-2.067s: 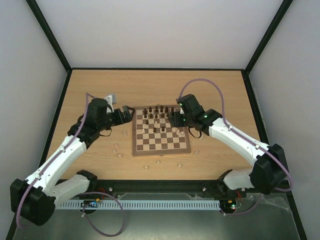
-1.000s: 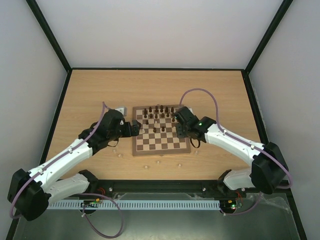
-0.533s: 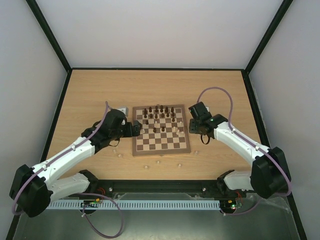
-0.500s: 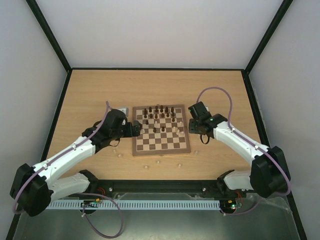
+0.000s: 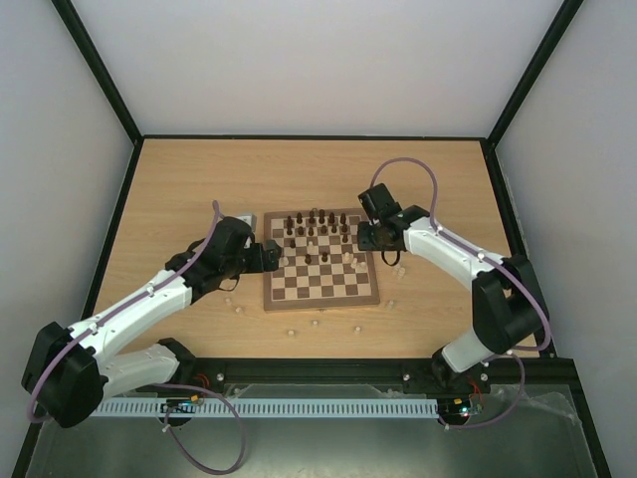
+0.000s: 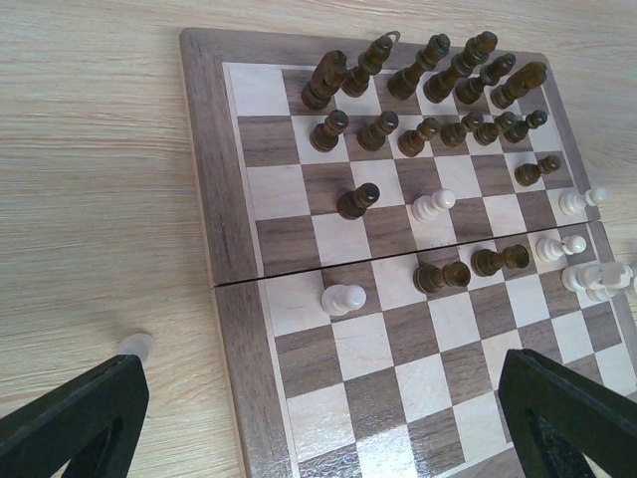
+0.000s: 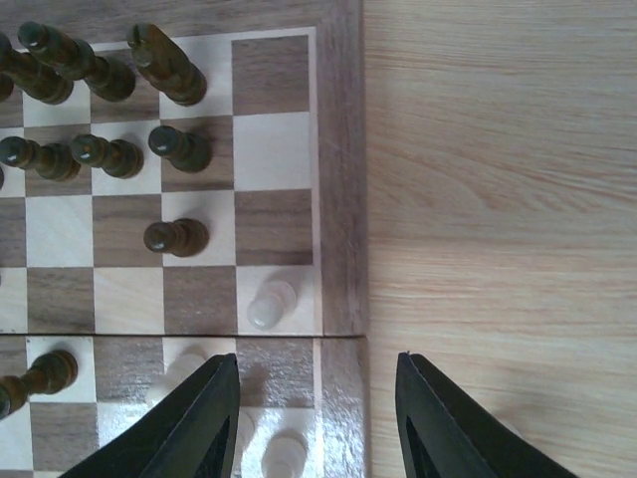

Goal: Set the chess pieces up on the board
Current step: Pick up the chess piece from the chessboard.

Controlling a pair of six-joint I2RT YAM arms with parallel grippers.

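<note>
The board point(image 5: 320, 303) lies mid-table. Dark chess pieces point(image 5: 317, 223) crowd its far rows, with a few cream ones point(image 5: 348, 261) toward the right. My left gripper point(image 5: 267, 255) hovers at the board's left edge, open wide and empty. In the left wrist view its fingers point(image 6: 75, 418) frame bare squares, with a cream pawn point(image 6: 344, 298) ahead of them. My right gripper point(image 5: 370, 237) hangs over the board's right border, open with nothing between the fingers point(image 7: 194, 423). A cream pawn point(image 7: 272, 303) stands just ahead of it, and dark pieces point(image 7: 100, 70) stand farther off.
Several loose cream pieces lie on the tabletop near the board: one point(image 5: 239, 309) at the left front, others point(image 5: 315, 322) along the front edge, one point(image 5: 400, 270) at the right. Another point(image 6: 136, 345) sits by my left finger.
The right gripper, which had pulled off to the board's right, has swung back toward the board's far right border. The left gripper has stayed at the left edge.
</note>
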